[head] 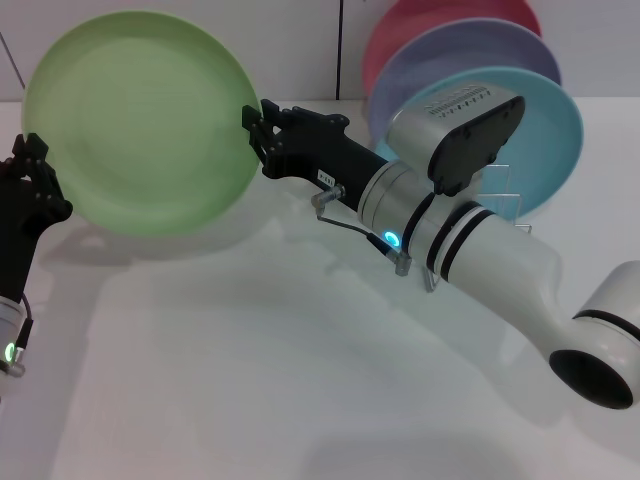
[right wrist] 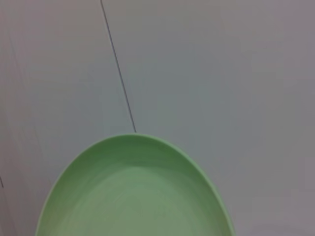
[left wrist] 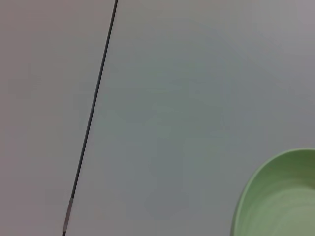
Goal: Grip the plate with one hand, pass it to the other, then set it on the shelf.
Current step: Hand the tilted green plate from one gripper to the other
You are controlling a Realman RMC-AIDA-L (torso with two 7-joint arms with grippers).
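A white bench (head: 250,380) is carrying a silver wire shelf (head: 505,200) toward its far right side, with turquoise (head: 555,140), lavender (head: 470,50) and pink (head: 440,15) plates standing upright in it.

No readable text, brand, or number in any view. Right arm (head: 470,245) carries a small white label (head: 325,176) near its wrist with dark marks, too small to read. Light green plate (head: 140,120) is unmarked in all three views.
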